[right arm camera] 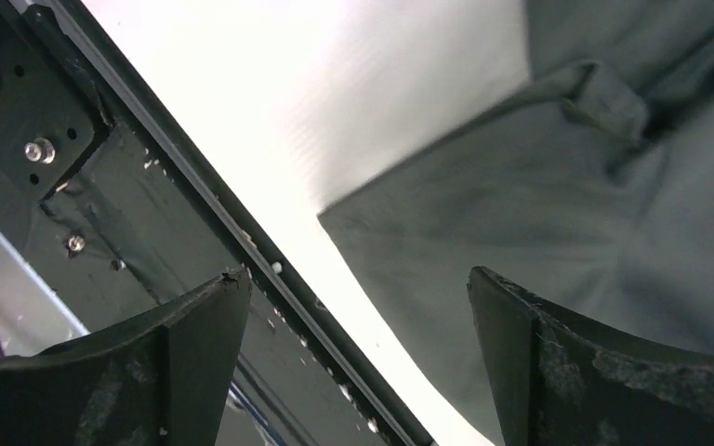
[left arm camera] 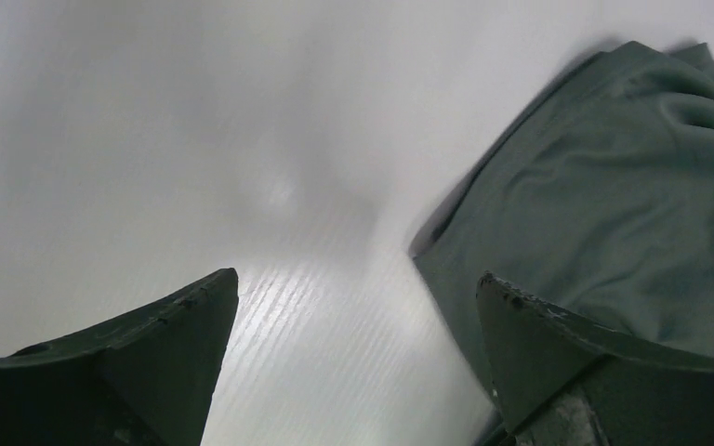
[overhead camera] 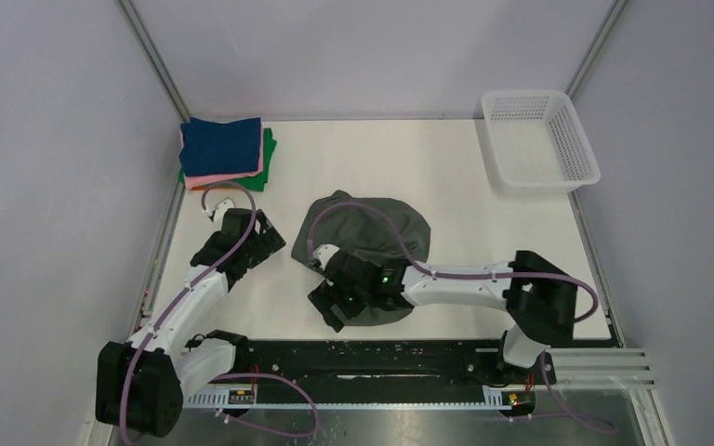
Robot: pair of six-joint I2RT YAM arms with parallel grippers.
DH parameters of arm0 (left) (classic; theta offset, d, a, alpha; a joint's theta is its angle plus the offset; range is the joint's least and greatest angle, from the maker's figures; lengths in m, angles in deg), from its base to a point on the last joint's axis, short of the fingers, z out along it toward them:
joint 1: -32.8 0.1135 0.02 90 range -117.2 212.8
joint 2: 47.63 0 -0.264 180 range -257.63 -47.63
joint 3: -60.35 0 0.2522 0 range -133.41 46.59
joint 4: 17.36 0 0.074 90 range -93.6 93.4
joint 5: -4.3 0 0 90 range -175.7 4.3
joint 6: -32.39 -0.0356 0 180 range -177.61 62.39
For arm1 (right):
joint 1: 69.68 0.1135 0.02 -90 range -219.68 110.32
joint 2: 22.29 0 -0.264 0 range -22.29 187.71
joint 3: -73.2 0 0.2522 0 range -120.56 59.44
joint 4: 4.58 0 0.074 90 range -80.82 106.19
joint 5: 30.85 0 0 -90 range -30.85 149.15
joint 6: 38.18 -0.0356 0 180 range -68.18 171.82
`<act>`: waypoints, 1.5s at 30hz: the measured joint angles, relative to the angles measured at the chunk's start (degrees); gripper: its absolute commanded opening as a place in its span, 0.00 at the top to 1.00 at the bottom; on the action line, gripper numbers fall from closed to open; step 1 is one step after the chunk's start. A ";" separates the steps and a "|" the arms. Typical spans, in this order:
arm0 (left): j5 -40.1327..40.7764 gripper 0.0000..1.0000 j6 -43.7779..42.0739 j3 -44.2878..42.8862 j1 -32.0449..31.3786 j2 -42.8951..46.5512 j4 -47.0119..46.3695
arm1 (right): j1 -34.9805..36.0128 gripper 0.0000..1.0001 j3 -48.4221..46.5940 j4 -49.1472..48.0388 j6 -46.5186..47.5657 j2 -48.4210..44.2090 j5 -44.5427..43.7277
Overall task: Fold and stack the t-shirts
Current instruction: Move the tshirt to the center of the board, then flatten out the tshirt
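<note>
On the white table (overhead camera: 409, 158), between grey walls (overhead camera: 363, 46), lies a grey-green t-shirt (overhead camera: 376, 237).

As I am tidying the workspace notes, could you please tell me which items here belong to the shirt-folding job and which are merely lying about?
Belongs to the job:
- dark grey-green t-shirt, loose, mid-table
- stack of folded t-shirts, navy on top, far-left corner

Lying about:
- white mesh basket, far-right corner

Overhead wide; wrist views close, share shirt (left arm camera: 614, 186).
</note>
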 measured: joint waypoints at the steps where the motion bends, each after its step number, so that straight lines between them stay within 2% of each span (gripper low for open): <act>1: -0.59 0.01 0.13 0.26 0.94 0.00 -0.04 | 1.01 0.09 -1.36 0.11 0.13 1.99 -0.61; 5: -2.99 0.01 0.57 1.49 3.72 -0.35 0.02 | 2.75 0.20 -5.33 1.03 0.63 8.15 -3.39; 9: -4.44 0.01 0.66 1.86 4.83 -0.39 0.20 | 3.02 0.24 -6.82 2.67 0.68 12.39 -5.70; 11: -4.76 0.01 0.66 1.88 5.22 -0.39 0.15 | 3.48 0.33 -7.26 3.54 0.66 13.99 -7.17; 13: -5.09 0.01 0.66 1.88 5.53 -0.39 0.17 | 4.20 0.49 -8.00 4.39 0.57 14.64 -8.52; 15: -5.51 0.01 0.66 1.88 5.70 -0.37 0.15 | 4.70 0.72 -8.22 5.22 0.20 14.82 -10.56; 17: -6.19 0.01 0.61 1.88 5.73 -0.39 0.11 | 4.90 0.90 -8.22 6.14 -0.85 14.82 -12.72; 18: -6.95 0.01 0.59 1.88 5.73 -0.39 -0.09 | 4.90 0.98 -8.15 6.38 -1.05 14.78 -13.88; 19: -7.76 0.01 0.55 1.92 5.73 -0.39 -0.39 | 4.90 1.00 -7.91 6.64 -1.51 14.56 -15.32; 23: -11.67 0.01 0.37 2.40 5.73 -1.11 -2.97 | 4.24 1.00 -5.03 7.96 -2.05 10.91 -19.04; 27: -14.45 0.05 0.39 2.89 5.44 -4.24 -4.92 | 0.94 1.00 0.33 7.48 -2.08 -0.37 -20.28; 33: -15.65 0.14 0.79 2.80 1.60 -10.29 -7.37 | -10.16 1.00 7.63 4.90 -2.34 -19.50 -22.75; 38: -15.61 0.25 1.18 0.11 -1.09 -16.74 -9.07 | -17.84 1.00 15.21 4.90 -3.15 -27.91 -23.37; 43: -15.54 0.49 1.92 -4.26 -2.86 -23.78 -11.63 | -23.87 1.00 20.11 5.44 -4.20 -32.72 -23.71; 44: -15.52 0.55 2.12 -5.09 -3.41 -25.03 -12.11 | -24.48 1.00 20.55 5.46 -4.28 -33.14 -23.78; 45: -15.52 0.66 2.32 -5.77 -4.02 -26.21 -12.66 | -25.11 1.00 20.90 5.51 -4.46 -33.48 -23.80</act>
